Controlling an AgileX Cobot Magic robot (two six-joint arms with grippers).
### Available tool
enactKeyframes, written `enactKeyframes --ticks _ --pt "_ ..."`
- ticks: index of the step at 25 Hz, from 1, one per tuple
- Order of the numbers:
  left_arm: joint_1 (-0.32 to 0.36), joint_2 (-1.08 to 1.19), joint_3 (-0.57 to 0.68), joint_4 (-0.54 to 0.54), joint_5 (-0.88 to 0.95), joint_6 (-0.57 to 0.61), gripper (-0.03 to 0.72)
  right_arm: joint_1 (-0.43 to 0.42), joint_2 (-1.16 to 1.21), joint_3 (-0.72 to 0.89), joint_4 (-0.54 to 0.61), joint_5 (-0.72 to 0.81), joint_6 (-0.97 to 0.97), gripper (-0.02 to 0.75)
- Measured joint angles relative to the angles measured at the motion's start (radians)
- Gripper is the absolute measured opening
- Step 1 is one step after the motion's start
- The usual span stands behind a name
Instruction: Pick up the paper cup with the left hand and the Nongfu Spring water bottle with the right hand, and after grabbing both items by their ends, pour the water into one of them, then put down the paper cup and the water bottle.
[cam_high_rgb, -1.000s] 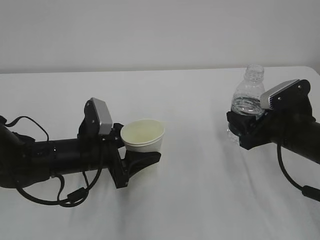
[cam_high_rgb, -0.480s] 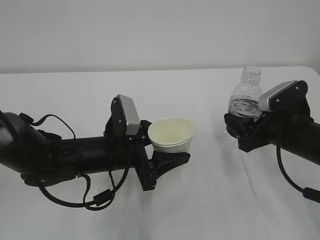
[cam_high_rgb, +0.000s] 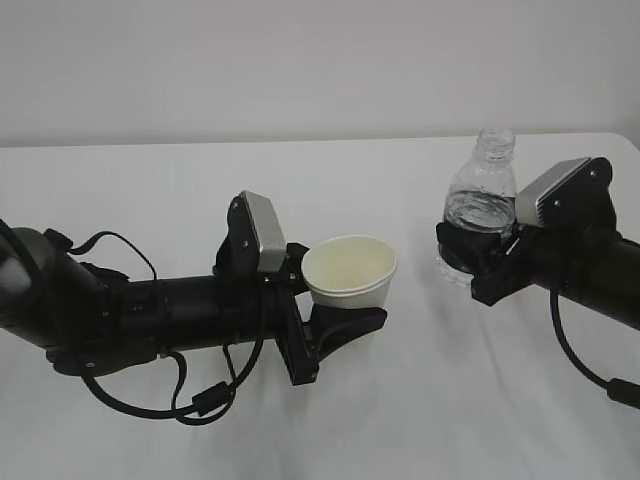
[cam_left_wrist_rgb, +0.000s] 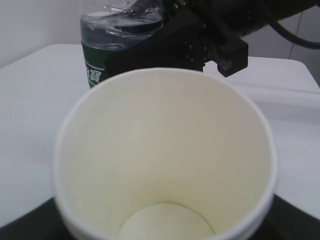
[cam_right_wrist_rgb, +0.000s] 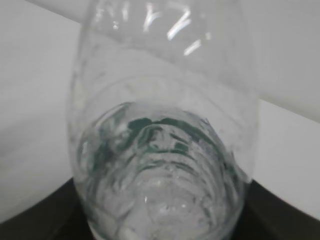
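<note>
The paper cup (cam_high_rgb: 350, 271) is being held off the white table (cam_high_rgb: 330, 190) by the left gripper (cam_high_rgb: 335, 320), whose jaws are clamped around the cup's lower part. The cup is being kept upright, mouth up; in the left wrist view its cream inside (cam_left_wrist_rgb: 165, 165) is seen, and no liquid can be made out in it. The water bottle (cam_high_rgb: 478, 205) is being gripped around its lower half by the right gripper (cam_high_rgb: 470, 262) and is leaning slightly away from the cup, its open neck uppermost. Water (cam_right_wrist_rgb: 160, 175) is being kept in the bottle's lower part. The cup and the bottle are being held near each other but apart, the bottle at the right.
</note>
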Motion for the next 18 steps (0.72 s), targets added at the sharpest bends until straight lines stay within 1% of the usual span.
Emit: enactKeyframes --ticks 5,10,18 --pt "0.000 0.000 0.000 0.021 0.000 -0.018 0.470 0.000 -0.002 0.000 -0.013 -0.024 -0.006 0.467" --pt "-0.008 0.000 0.000 0.043 0.000 -0.025 0.470 0.001 -0.002 -0.034 -0.052 -0.022 -0.015 0.467" --pt "-0.044 0.000 -0.001 0.053 0.000 -0.028 0.470 0.028 -0.002 -0.087 -0.095 0.053 -0.070 0.466"
